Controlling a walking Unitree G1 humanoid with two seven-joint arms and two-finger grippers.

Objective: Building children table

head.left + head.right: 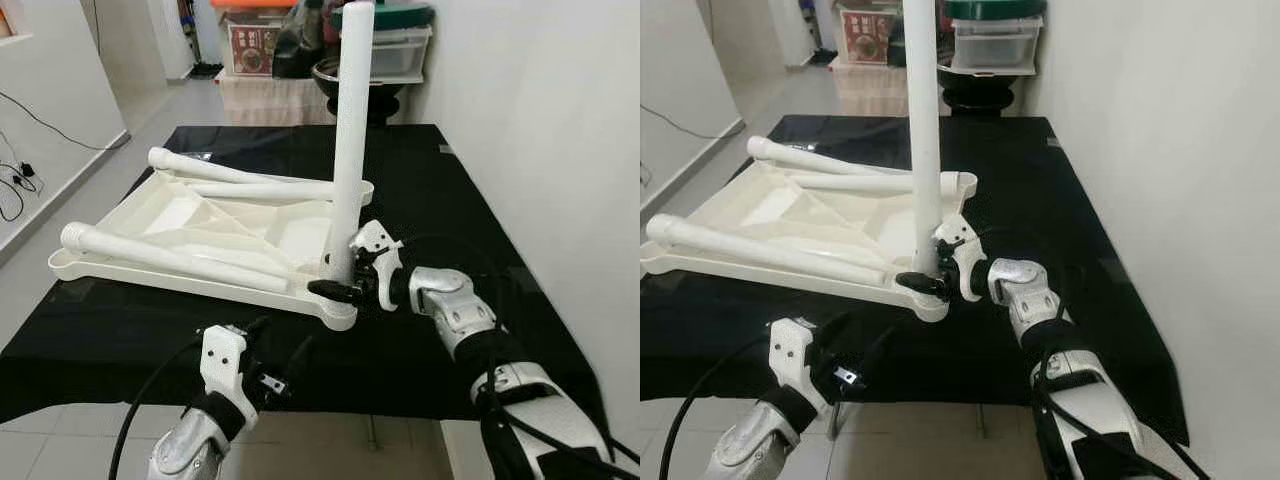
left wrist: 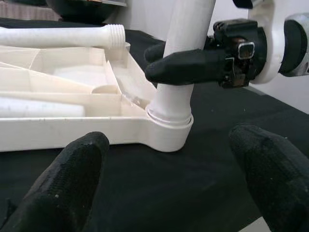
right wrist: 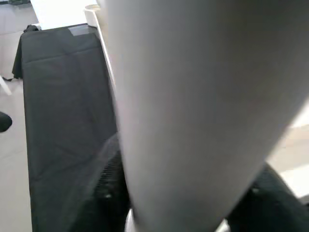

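Note:
A white children's table top [image 1: 130,276] lies upside down on the black-covered table [image 1: 430,190]. One white leg [image 1: 352,130] stands upright in its near right corner socket [image 2: 166,128]. My right gripper [image 1: 340,281] is shut on this leg just above the socket, and the leg [image 3: 193,96] sits close between its fingers in the right wrist view. Loose legs lie across the top: one [image 1: 170,258] along the near side, two [image 1: 235,173] at the far side. My left gripper [image 1: 283,347] hangs open at the table's front edge, a little short of the corner, its fingers [image 2: 72,179] spread wide.
A white wall runs close along the right of the table. Storage boxes [image 1: 395,45] and a dark bowl [image 1: 330,72] stand behind its far end. Cables [image 1: 20,175] hang down a white wall on the left.

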